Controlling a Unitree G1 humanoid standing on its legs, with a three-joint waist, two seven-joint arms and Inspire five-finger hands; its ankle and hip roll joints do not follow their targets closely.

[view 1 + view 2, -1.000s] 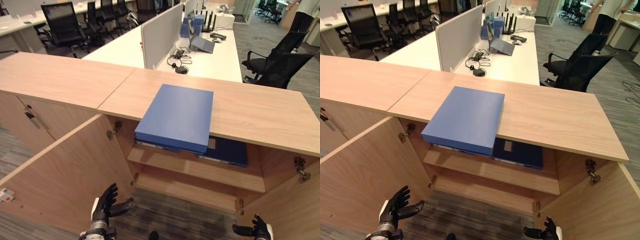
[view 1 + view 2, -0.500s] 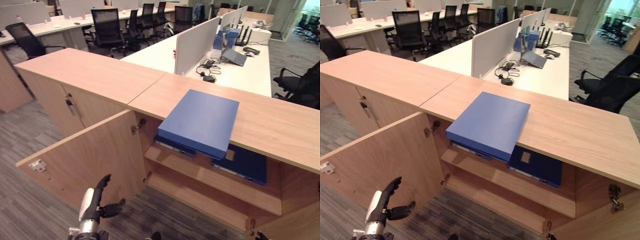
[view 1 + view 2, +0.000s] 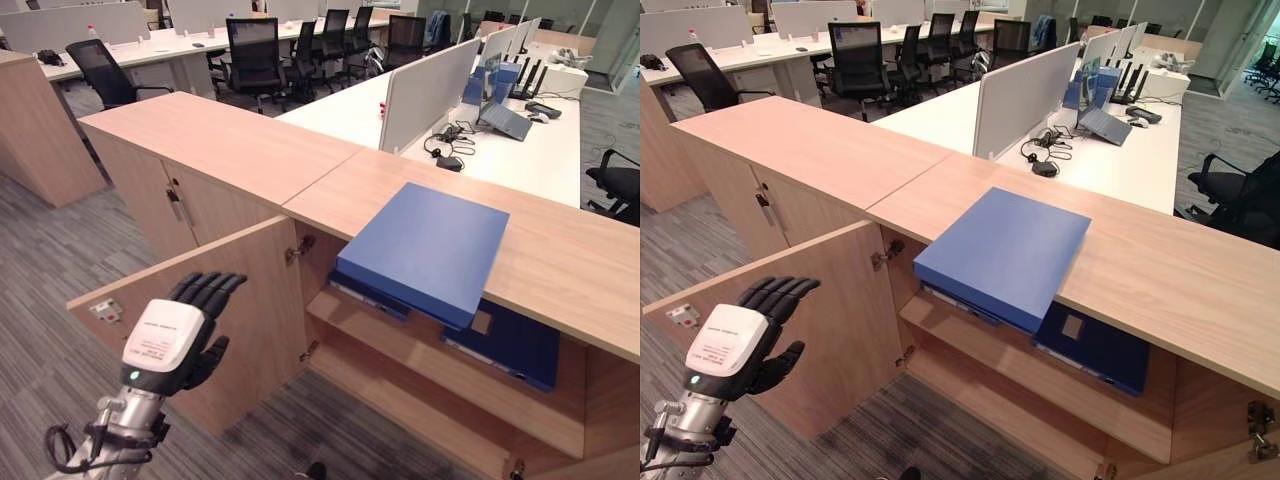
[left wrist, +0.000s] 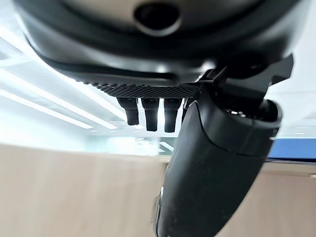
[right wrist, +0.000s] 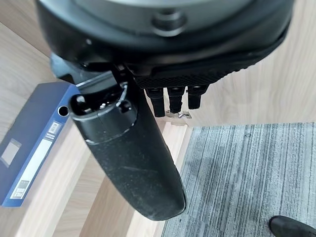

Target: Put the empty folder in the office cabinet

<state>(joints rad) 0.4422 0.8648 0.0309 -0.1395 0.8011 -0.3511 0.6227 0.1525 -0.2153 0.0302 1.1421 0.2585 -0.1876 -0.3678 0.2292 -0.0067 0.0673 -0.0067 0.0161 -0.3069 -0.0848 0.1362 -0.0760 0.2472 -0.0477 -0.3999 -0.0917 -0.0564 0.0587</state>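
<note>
I have the cabinet door (image 3: 200, 300) open, but the blue folder (image 3: 425, 250) lies untouched on the worktop (image 3: 570, 265), well beyond my raised left hand (image 3: 185, 335), whose relaxed fingers hold nothing; grasping and shelving remain.

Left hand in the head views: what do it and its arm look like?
The left hand has dark fingers and a white plate with small print across its back. A silver-grey metal wrist sits beneath it. In the wrist view the right hand is dark too, with a textured palm.
</note>
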